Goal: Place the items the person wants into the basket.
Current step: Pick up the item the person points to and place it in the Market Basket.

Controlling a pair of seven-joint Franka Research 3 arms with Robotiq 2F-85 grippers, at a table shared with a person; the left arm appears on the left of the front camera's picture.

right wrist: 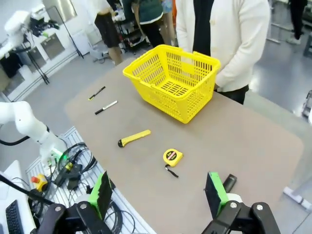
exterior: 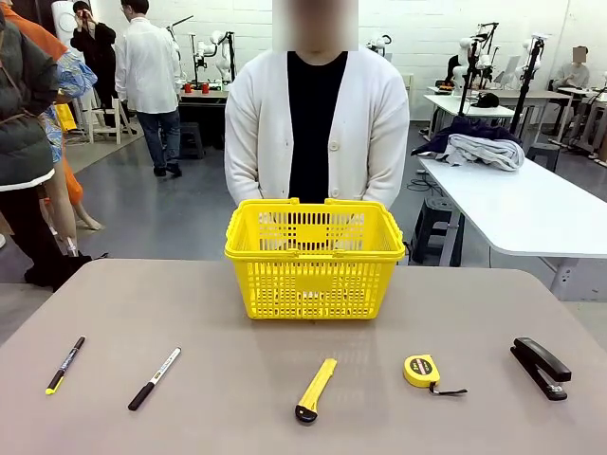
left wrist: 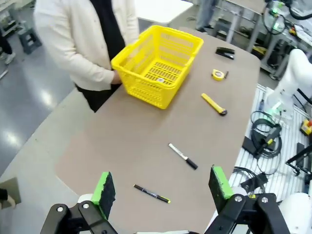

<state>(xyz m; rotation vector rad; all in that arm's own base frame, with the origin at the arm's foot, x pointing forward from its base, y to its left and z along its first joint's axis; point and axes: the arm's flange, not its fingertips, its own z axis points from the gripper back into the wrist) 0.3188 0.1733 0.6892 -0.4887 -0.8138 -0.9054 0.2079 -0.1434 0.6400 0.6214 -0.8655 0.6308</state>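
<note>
**Look-alike yellows invite a wrong pick**

The left gripper [left wrist: 162, 186] and right gripper [right wrist: 157, 194] both hang spread and empty. On the smooth matte table [exterior: 218, 313], the yellow-ended black marker [exterior: 64, 366], white-and-black marker [exterior: 155, 378] and round hard-cased tape measure [exterior: 421, 370] lie in a near row, well apart from the latticed plastic basket [exterior: 314, 275]. The yellow utility knife [exterior: 315, 389] between them could be grabbed instead. The slim round markers may roll out of a pinch.

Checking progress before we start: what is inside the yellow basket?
Inside the basket only its latticed floor shows; nothing lies on it. The strip behind the near wall is covered.
</note>
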